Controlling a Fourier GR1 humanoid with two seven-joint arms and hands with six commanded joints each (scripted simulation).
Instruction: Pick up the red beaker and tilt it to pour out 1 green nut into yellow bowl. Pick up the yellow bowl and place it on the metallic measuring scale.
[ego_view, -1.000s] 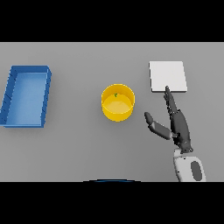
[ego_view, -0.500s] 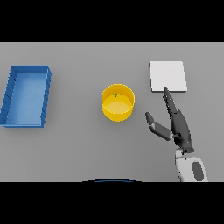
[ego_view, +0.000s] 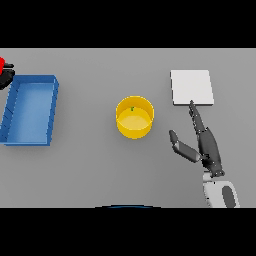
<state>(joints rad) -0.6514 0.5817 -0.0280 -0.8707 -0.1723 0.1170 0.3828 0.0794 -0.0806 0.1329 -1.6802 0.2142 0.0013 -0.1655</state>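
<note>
Right now my right robot hand (ego_view: 207, 147) lies open at lower right, fingers straight, thumb spread toward the yellow bowl (ego_view: 135, 117) at centre. Inside it sits a green nut (ego_view: 132, 108). Upper right lies the pale scale (ego_view: 192, 87); far left, a red beaker (ego_view: 3, 64) above the blue tray (ego_view: 30, 109).

1. A plain grey table (ego_view: 90, 170) filled the whole view.
2. Its surface was smooth, matte and unmarked.
3. The light was soft and even, with faint shadows.
4. No walls, floor or windows showed.
</note>
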